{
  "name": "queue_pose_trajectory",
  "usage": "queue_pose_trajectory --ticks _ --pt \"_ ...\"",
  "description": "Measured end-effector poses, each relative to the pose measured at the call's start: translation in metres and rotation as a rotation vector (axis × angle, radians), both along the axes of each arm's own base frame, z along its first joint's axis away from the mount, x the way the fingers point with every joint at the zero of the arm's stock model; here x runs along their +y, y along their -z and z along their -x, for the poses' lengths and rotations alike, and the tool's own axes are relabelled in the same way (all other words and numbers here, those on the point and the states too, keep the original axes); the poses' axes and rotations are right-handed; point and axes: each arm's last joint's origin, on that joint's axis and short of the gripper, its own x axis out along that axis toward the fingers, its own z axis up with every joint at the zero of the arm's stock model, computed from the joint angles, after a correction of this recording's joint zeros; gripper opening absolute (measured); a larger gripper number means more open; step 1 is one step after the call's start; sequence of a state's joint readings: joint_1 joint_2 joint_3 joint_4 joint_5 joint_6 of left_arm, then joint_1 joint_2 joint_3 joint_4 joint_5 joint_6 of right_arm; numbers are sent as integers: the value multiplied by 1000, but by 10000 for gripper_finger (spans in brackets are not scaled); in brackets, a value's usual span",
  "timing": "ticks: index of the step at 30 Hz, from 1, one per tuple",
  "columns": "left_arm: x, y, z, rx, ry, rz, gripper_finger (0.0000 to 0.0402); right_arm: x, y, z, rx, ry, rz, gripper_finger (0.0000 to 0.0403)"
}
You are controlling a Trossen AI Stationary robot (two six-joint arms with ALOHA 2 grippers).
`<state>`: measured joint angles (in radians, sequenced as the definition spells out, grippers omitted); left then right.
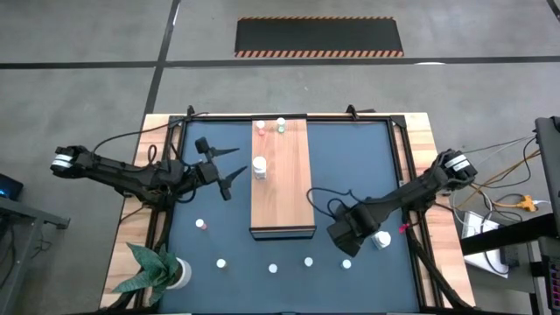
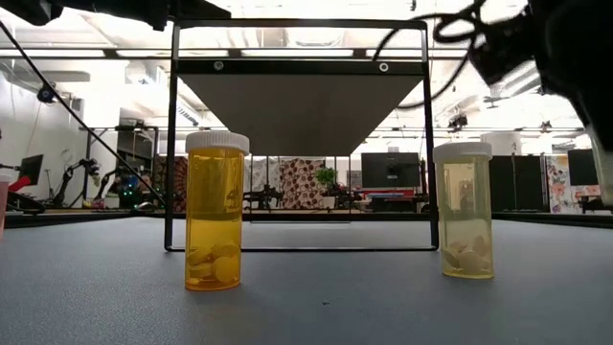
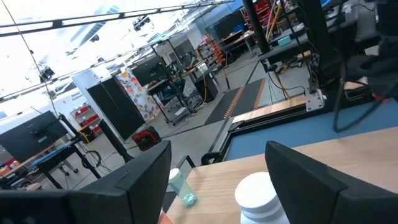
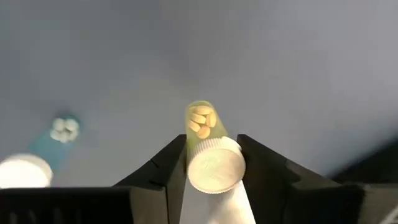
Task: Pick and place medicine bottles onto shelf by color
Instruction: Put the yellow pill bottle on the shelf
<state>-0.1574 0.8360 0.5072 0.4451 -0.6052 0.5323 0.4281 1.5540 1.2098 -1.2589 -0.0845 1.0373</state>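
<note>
My right gripper (image 1: 344,234) points down over the dark mat's near right part, shut on a yellow-green medicine bottle (image 4: 200,124) with a white cap; the arm hides that bottle in the high view. My left gripper (image 1: 229,175) hangs open and level just left of the wooden shelf (image 1: 282,197), touching nothing. Three bottles stand on their bases on the shelf: a white-capped one (image 1: 259,164), a pinkish one (image 1: 260,129) and a green one (image 1: 281,124). Several more bottles stand on the mat near its front edge, among them a pinkish-red one (image 1: 201,225) with a white cap. My right gripper pinches the yellow-green bottle between its two fingers at the top, just under the white cap (image 4: 214,167). The fingers come from above, pointing down. The bottle tilts a little, its pill-filled bottom (image 4: 201,121) toward the mat; whether that bottom touches the mat I cannot tell.
A white-capped bottle (image 1: 381,239) and another (image 1: 346,262) stand close to my right gripper. A bluish bottle (image 4: 59,134) sits on the mat beside it. A potted plant (image 1: 157,269) is at the near left corner. The low view shows an orange bottle (image 2: 215,211) and a yellow one (image 2: 466,211).
</note>
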Motion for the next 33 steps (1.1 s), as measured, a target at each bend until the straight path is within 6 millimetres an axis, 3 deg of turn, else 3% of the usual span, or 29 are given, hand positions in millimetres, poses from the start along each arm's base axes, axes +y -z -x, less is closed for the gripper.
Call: queue_pose_trajectory --ticks 8,18,25,33 --pt "0 0 0 -8 0 1 244 -42 -73 -15 -16 -29 -27 105" --pt "0 -1 1 -19 0 3 244 -112 -159 -37 -351 7 -60 108" --pt "0 -1 0 -14 0 3 244 -139 -183 -52 -473 -1 3 107" --pt "0 -1 0 -16 0 3 244 -150 -171 -84 -433 -68 75 107"
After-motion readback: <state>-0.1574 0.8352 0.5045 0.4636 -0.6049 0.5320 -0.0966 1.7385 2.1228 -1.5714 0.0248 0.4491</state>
